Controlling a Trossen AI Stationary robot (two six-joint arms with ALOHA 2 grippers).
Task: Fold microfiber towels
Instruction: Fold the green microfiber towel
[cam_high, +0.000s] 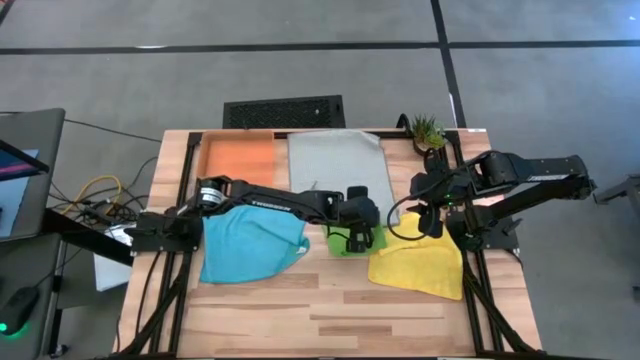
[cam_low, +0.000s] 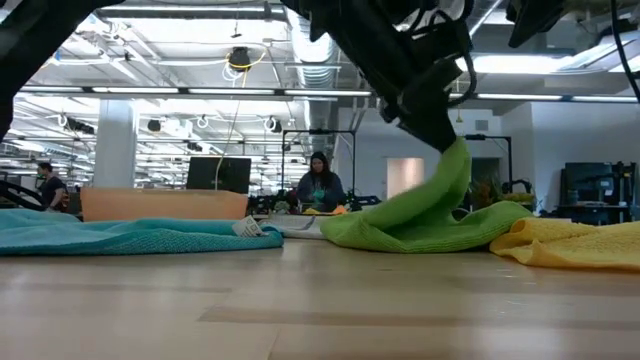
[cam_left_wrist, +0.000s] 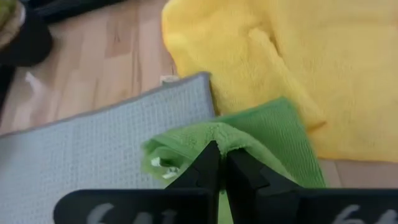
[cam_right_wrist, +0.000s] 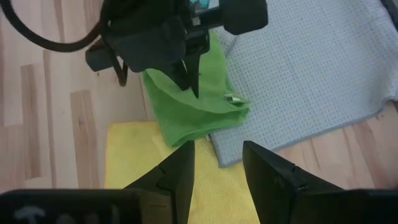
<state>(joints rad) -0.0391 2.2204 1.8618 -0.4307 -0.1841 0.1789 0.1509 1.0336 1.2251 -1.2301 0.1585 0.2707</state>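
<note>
The left gripper (cam_high: 352, 237) is pinched shut on the lime green towel (cam_low: 420, 220), lifting one corner while the rest lies on the table (cam_high: 300, 310). Crowding it: the grey towel (cam_high: 335, 165) behind, yellow towel (cam_high: 420, 262) beside, blue towel (cam_high: 250, 245) opposite. The right gripper (cam_right_wrist: 214, 165) hovers nearby, fingers apart, empty.

Towels: lime green (cam_high: 352, 241), sky blue (cam_high: 250, 245), yellow (cam_high: 420, 262), grey (cam_high: 338, 165) (waffle-textured).
</note>
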